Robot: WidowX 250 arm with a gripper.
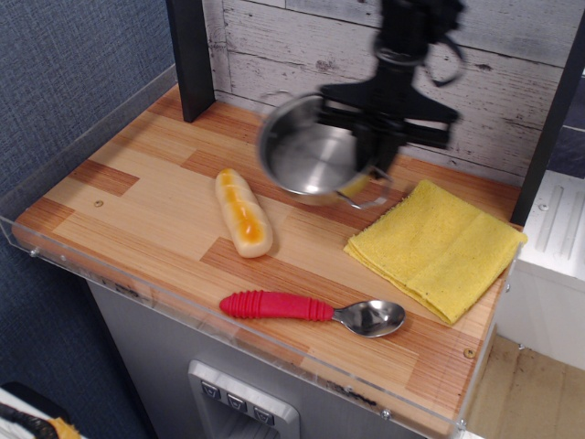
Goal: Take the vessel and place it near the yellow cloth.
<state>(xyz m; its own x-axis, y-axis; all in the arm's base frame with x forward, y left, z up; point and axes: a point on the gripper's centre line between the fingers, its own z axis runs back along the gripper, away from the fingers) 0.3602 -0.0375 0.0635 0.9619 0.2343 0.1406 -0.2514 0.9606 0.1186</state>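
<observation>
The vessel (311,155) is a small shiny steel pot with wire loop handles. It hangs tilted above the table, its right rim held in my gripper (373,151), which is shut on it. The pot is over the back middle of the wooden table, just left of the yellow cloth (439,247). The cloth lies folded flat at the right side of the table. One wire handle (366,199) hangs below the pot, close to the cloth's left corner.
A bread roll (242,212) lies left of centre. A red-handled metal spoon (311,311) lies near the front edge. A clear plastic rim (228,315) runs along the front and left. A dark post (190,55) stands at the back left, a plank wall behind.
</observation>
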